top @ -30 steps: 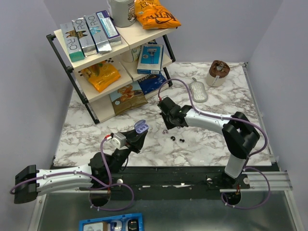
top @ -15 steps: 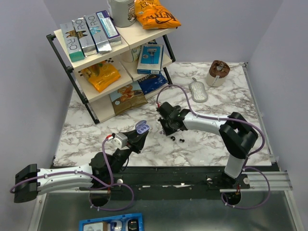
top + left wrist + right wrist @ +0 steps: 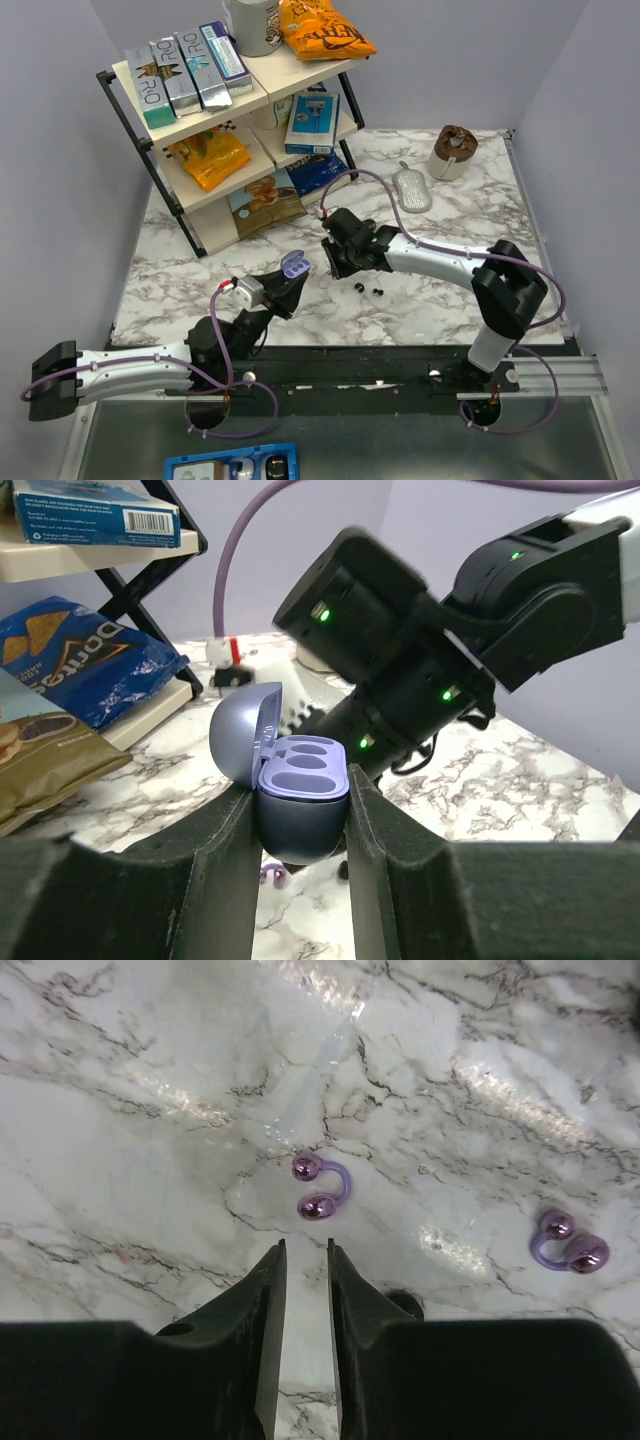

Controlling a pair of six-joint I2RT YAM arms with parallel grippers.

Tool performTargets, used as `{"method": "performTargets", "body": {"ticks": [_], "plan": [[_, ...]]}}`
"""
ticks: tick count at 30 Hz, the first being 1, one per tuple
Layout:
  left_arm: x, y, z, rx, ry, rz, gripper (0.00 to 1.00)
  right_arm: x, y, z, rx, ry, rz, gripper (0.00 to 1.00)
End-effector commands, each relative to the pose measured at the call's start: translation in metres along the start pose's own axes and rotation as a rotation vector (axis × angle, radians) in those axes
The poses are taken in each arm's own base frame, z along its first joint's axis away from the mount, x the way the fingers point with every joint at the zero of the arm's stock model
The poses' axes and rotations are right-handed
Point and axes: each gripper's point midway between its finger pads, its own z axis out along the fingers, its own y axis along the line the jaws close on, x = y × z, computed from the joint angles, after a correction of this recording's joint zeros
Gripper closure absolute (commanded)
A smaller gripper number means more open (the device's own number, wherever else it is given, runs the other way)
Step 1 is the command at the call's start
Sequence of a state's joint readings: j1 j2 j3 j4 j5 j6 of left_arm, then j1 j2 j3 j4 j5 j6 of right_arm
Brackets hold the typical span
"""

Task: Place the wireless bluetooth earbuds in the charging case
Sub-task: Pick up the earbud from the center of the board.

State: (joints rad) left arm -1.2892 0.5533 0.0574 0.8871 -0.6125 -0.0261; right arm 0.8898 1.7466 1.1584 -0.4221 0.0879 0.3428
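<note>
Bench (image 3: 450, 300) of veined white marble is carrying everything here. At its far left a black-framed shelf rack (image 3: 262, 98) is standing loaded with snack bags and boxes, and a blue Doritos bag (image 3: 80, 670) is lying on a lower shelf. Both arms are reaching in from the near edge. The right arm (image 3: 440, 258) is stretching leftward across the middle of the bench, its wrist tipping down toward the marble. The left arm (image 3: 130, 370) is coming up from the near left and pointing toward it, so the two ends are facing each other, near but apart.

The left jaws are clenching the lavender charging case (image 3: 300, 775) by its rounded body, with a black finger (image 3: 225, 860) pressing on each side, and they are holding it up off the bench. The case is sitting upright with its lid (image 3: 240, 735) swung back, and both moulded pockets are showing bare.

The right jaws are hanging released just over the marble, parted only a little, with nothing between their fingertips (image 3: 268, 1260). The two purple earbuds are lying loose on the bench. One earbud (image 3: 320, 1188) is lying just ahead of those fingertips without touching them, and the other earbud (image 3: 568, 1243) is lying off to the side, well apart from the first.
</note>
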Motion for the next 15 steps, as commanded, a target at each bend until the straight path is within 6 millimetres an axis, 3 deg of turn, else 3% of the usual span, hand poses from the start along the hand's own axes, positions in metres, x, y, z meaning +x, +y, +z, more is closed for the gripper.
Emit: {"method": "performTargets", "body": {"ticks": [1, 8, 15], "plan": [[0.03, 0.01, -0.015, -0.009, 0.055, 0.035, 1.0, -0.012, -0.016, -0.014, 0.041, -0.046, 0.0, 0.64], [0.033, 0.01, -0.014, -0.013, 0.067, 0.052, 1.0, -0.013, -0.019, 0.016, 0.009, 0.031, 0.003, 0.61], [0.035, 0.012, -0.014, -0.02, 0.075, 0.066, 1.0, -0.019, -0.017, 0.021, -0.004, 0.022, -0.006, 0.56]]}}
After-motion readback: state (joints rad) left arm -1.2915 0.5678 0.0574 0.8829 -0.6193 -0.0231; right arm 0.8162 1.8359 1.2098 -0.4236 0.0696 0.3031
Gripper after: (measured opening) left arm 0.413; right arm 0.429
